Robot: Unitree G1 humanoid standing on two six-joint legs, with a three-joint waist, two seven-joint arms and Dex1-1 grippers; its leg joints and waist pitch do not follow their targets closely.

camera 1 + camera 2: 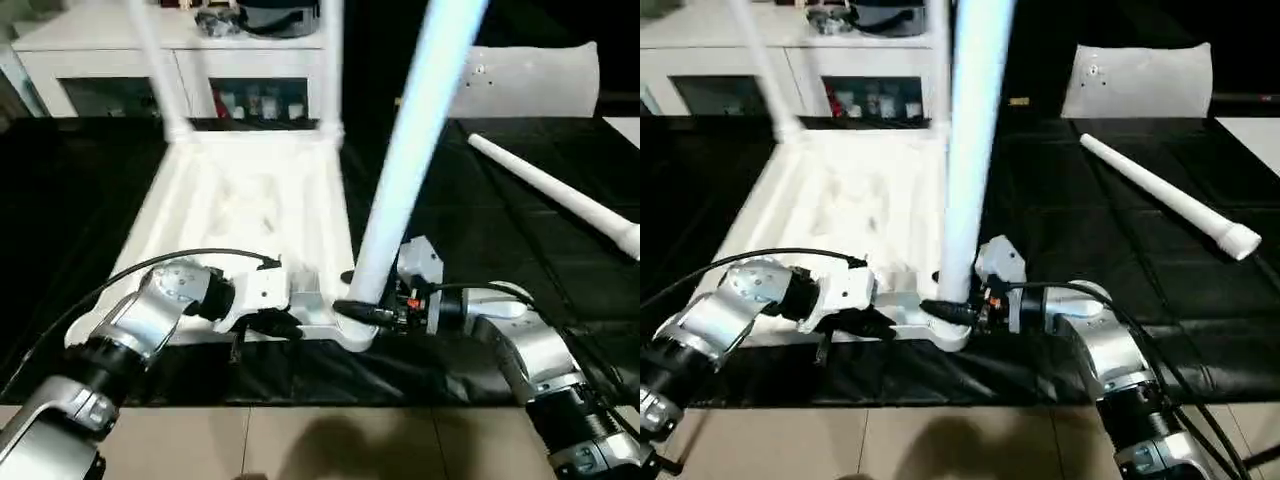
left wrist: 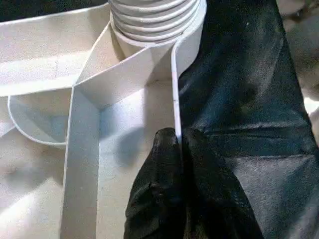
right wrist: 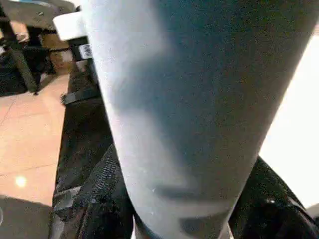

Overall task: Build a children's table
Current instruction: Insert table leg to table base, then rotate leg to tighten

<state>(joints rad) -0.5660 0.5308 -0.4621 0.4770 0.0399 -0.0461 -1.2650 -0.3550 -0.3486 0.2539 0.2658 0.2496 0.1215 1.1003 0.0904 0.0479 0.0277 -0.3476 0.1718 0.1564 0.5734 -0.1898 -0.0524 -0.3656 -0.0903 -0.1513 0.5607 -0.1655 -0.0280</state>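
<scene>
- Left gripper (image 1: 268, 322), head views: forearm reaches in from the near left, wrist bent inward, fingers low at the near edge of the upturned children's table (image 1: 250, 200), which lies on the black work table (image 1: 520, 210).
- Right gripper (image 1: 365, 312), head views: forearm comes in from the near right, fingers level and clamped on the base of the upright leg (image 1: 410, 150) standing in the table's near right corner socket. Two far legs stand upright; a loose leg (image 1: 555, 192) lies well apart to the right. White cabinet (image 1: 90, 60) behind.
- Left wrist view: black fingers (image 2: 164, 189) pinched together on the thin rim wall (image 2: 175, 94), near the leg's ribbed end in its socket.
- Right wrist view: leg (image 3: 199, 109) sits close between the two fingers (image 3: 99, 199).
</scene>
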